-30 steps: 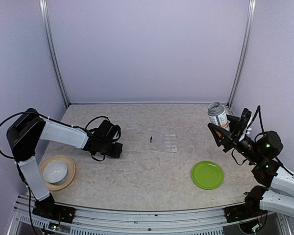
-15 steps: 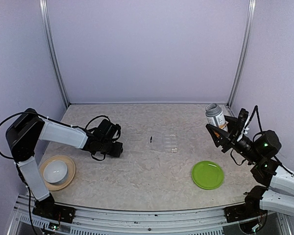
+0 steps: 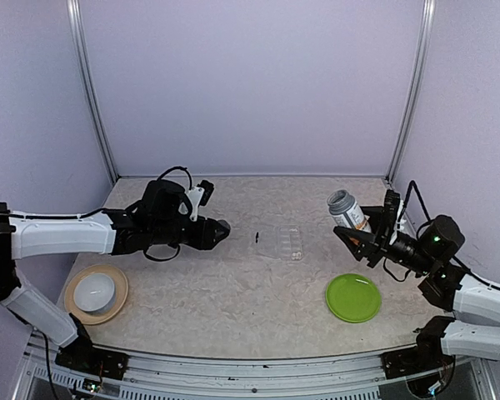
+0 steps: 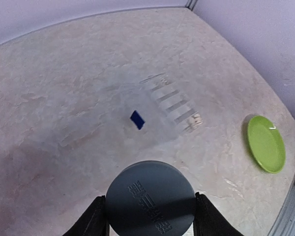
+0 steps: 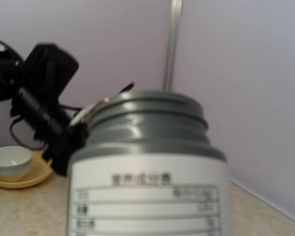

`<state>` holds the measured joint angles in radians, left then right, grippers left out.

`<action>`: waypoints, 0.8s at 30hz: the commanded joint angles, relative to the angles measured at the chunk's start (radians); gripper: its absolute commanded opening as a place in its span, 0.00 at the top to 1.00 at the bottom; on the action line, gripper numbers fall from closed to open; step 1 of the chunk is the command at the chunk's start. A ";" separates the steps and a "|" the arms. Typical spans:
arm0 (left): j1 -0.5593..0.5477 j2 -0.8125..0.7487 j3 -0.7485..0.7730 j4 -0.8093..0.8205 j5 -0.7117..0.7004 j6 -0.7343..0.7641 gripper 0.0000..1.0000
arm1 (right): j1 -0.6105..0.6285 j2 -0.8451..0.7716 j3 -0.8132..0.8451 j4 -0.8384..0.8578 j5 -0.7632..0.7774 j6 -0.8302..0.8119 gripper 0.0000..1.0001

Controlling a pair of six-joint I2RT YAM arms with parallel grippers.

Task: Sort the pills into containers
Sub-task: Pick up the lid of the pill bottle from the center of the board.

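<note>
Tabletop (image 3: 233, 287); bottle (image 3: 347, 208) apparently in right hand (image 3: 356, 230)

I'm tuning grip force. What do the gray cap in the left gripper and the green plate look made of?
Gray cap: likely moulded plastic, matte, with lettering embossed on its top. Green plate: probably plastic too, glossy, a bright highlight near its rim; glazed ceramic cannot be ruled out.

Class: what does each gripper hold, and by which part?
Left gripper: gray cap, by its sides. Right gripper: bottle, by its lower body.
</note>
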<state>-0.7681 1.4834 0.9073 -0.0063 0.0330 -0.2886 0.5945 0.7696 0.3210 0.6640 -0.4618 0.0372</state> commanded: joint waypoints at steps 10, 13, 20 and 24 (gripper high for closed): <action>-0.144 -0.196 0.064 0.178 0.278 -0.059 0.55 | 0.123 0.093 0.067 0.044 -0.107 -0.035 0.98; -0.165 -0.206 0.076 0.199 0.295 -0.073 0.55 | 0.167 0.106 0.085 0.015 -0.064 -0.068 0.98; -0.220 -0.197 0.094 0.240 0.309 -0.121 0.54 | 0.229 0.128 0.109 -0.003 0.021 -0.107 0.98; -0.242 -0.183 0.099 0.275 0.319 -0.144 0.54 | 0.258 0.148 0.120 -0.004 0.057 -0.117 0.98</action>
<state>-0.9901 1.2911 0.9722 0.2012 0.3286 -0.4007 0.8230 0.9031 0.4053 0.6529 -0.4629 -0.0551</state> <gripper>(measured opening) 0.525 0.535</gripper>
